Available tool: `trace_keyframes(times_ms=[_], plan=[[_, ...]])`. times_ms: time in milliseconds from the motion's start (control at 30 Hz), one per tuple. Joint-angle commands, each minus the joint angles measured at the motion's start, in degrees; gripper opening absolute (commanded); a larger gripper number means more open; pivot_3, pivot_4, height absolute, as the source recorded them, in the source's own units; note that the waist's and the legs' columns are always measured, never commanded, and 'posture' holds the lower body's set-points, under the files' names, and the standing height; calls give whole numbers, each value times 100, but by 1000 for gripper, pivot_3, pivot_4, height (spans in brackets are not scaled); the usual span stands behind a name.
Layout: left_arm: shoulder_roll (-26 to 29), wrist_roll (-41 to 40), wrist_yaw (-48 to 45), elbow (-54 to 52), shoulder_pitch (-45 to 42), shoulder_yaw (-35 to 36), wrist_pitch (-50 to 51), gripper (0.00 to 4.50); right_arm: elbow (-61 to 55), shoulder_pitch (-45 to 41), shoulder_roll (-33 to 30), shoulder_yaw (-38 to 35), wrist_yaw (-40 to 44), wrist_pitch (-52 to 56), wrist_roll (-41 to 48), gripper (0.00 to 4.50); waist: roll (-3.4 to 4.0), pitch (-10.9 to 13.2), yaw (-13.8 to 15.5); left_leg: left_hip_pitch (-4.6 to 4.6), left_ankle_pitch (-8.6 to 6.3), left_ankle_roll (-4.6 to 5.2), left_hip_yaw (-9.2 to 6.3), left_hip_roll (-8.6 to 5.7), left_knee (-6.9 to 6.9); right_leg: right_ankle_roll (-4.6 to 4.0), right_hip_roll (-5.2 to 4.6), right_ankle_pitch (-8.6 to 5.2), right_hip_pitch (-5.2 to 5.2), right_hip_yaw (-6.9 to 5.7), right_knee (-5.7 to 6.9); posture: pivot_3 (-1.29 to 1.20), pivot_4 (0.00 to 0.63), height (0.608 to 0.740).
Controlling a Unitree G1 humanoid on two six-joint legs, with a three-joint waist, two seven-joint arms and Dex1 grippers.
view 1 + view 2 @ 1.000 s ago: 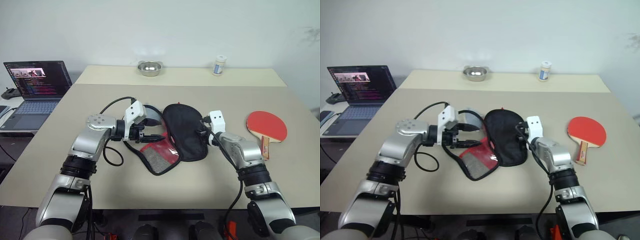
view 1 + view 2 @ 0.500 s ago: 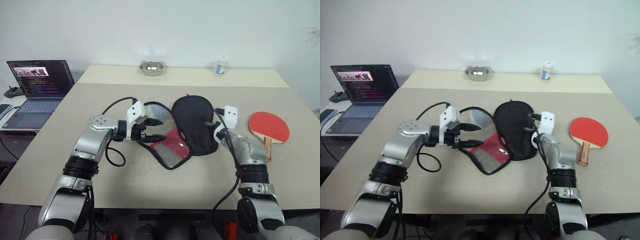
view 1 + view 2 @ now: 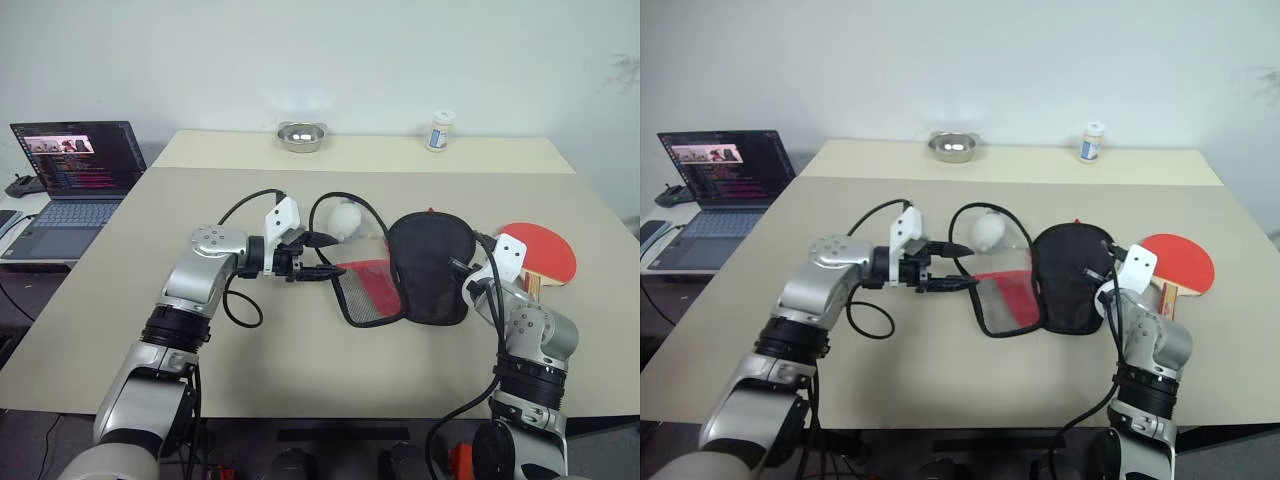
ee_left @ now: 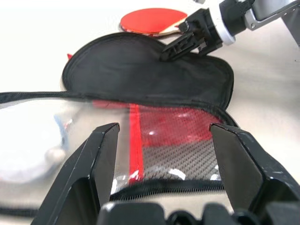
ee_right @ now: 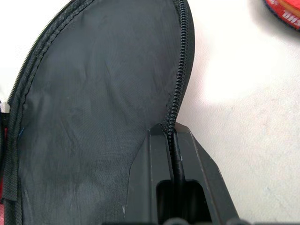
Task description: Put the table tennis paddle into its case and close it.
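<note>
Right gripper [image 5: 172,140] fingers pinch the zipper edge of the case [image 3: 430,268], spread open on the table [image 3: 300,380]; left gripper [image 3: 322,256] open beside it. Paddle [image 3: 540,250] lies just beyond. Next, I judge: fetch paddle.

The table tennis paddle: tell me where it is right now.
In the head views the table tennis paddle lies on the table at the robot's far right, just beyond the right gripper and the case's black flap.
</note>
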Motion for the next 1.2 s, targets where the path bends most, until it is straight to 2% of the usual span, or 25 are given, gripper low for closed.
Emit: trace_keyframes(times_ms=[33, 133, 233, 267, 300, 333, 367, 467, 600, 767, 933, 1200], plan=[[-33, 13, -43, -16, -158, 9, -106, 3365, 182, -277, -308, 149, 330, -316, -13, 15, 0, 0, 0, 0, 0, 0, 0, 0, 0, 0, 0, 0, 0, 0, 0, 0, 150, 740], [-50, 17, -44, -13, -163, 11, -108, 3365, 435, -416, -546, 183, 451, -522, -90, 631, 0, 0, 1, 0, 0, 0, 0, -1, 0, 0, 0, 0, 0, -1, 0, 0, 150, 740], [-67, 19, -39, -35, -155, 14, -101, 3365, 535, -454, -739, 263, 576, -618, -122, 1599, 0, 0, 3, 0, 0, 0, 0, -1, -1, 0, 1, 0, 0, -1, -2, 0, 150, 740], [-71, 16, -37, -56, -141, 18, -95, 3365, 512, -467, -792, 264, 596, -620, -104, 2054, 0, 0, 3, -1, 0, 1, 0, 0, -1, 0, 0, 0, 0, 0, -4, 0, 150, 740], [-83, 5, -24, -111, -109, 18, -75, 3365, 357, -498, -902, 222, 627, -546, -50, 2413, 0, 0, 0, -1, 0, 1, 0, 0, -2, 0, 0, 0, 0, 0, -4, 0, 150, 740], [-96, -8, -13, -163, -81, 18, -52, 3365, 198, -521, -996, 168, 651, -448, -7, 2443, 1, 1, 3, -1, 0, 1, 0, 0, -2, 0, 0, 0, 0, 1, -3, 0, 150, 740], [-107, -18, -2, -214, -55, 15, -33, 3365, -12, -501, -1146, 142, 687, -302, 14, 2695, 3, 2, 6, -1, 0, 0, 0, 0, -1, 0, 0, 0, 0, 0, -2, 0, 150, 740], [-149, -50, -13, -340, 0, 1, 1, 3365, -635, -77, -1651, 147, 701, 155, -115, 3702, 7, 4, 51, -5, 0, 1, -1, -2, -1, 0, -2, 0, -1, -1, -6, 0, 150, 740], [-218, -40, -10, -402, 24, -47, -4, 3365, -1032, 490, -1823, 129, 503, 339, -369, 3702, 4, 3, 78, -9, -1, 1, -6, -2, -2, 1, -2, 0, 3, -6, -19, 0, 150, 740], [-304, -12, -58, -328, -25, -88, -64, 3365, -1109, 767, -1565, 129, 323, 388, -536, 3702, 6, 3, 18, -3, 0, 1, -3, -2, 1, 1, -1, 0, 0, 1, -1, 0, 150, 740], [-340, 32, -123, -210, -110, -115, -148, 3365, -697, 658, -1467, 27, 213, 230, -686, 3702, 6, 3, 10, 0, 0, 1, -3, 0, 1, 1, 6, 0, 1, 1, 0, 0, 150, 740], [-344, 57, -131, -104, -153, -141, -266, 3365, 482, 352, -1694, 52, 310, -289, -940, 3702, 6, 3, 8, 0, 0, 1, -2, 0, 1, 1, 5, 0, 4, 1, -4, 0, 150, 740]])
